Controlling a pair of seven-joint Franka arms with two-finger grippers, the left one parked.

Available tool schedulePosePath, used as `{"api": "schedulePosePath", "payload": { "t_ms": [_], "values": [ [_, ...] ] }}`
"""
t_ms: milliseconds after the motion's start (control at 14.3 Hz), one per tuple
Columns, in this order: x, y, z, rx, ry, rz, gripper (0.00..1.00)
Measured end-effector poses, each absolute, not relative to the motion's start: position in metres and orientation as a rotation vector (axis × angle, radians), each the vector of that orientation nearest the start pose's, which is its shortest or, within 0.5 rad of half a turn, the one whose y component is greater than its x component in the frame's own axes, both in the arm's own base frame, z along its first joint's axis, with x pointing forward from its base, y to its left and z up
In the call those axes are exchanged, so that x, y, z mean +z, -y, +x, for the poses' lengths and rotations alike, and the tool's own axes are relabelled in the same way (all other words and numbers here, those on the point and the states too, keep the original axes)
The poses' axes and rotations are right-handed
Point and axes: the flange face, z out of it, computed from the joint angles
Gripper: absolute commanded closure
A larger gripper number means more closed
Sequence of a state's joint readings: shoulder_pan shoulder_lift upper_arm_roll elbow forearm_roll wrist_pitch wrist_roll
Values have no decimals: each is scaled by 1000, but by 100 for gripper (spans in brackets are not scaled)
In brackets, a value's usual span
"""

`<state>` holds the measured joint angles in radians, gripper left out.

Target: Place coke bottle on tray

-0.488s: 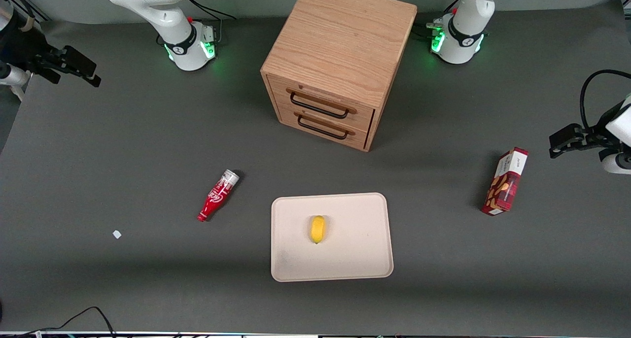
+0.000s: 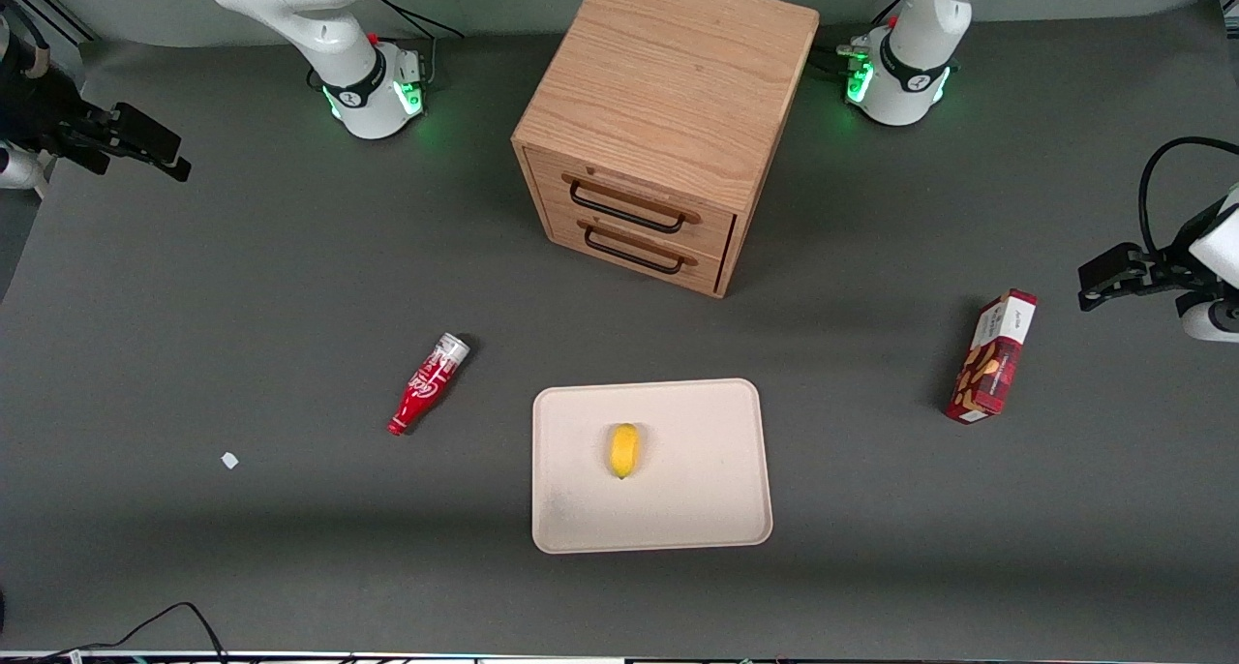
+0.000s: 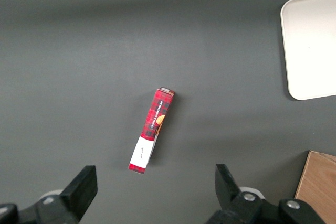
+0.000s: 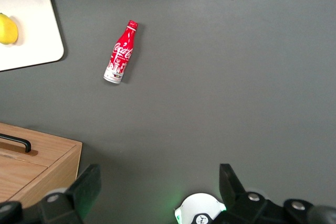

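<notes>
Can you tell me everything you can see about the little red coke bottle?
The coke bottle is small, curvy and shiny red, with white Coca-Cola writing, a silvery-white base and a red cap. It lies on its side on the dark grey table, beside the tray but not touching it, cap end nearer the front camera. Nothing holds it: the gripper is open, far off at the working arm's end.

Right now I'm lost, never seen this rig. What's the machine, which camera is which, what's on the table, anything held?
Two robot arms stand at a dark table; only one works. One picture looks down from the front, the other two from cameras on the arms' wrists. The working arm's gripper hangs open and empty at its end of the table, holding nothing. The coke bottle lies on its side beside the tray, which holds a lemon. Farther from the front camera stands a wooden drawer cabinet. A red snack box lies toward the parked arm's end.
</notes>
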<state>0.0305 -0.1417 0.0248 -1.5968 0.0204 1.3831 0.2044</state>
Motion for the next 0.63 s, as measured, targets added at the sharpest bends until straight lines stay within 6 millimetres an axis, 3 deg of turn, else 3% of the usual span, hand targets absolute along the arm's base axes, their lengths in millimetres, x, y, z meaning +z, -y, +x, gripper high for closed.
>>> {"api": "schedulePosePath", "payload": {
  "t_ms": [279,488,628],
  "values": [
    [663,-34,491,151,-219,-3125,0],
    [674,-47,495,111,-203,-3073,0],
    [683,-55,510,69,-269,-3049,0]
  ]
}}
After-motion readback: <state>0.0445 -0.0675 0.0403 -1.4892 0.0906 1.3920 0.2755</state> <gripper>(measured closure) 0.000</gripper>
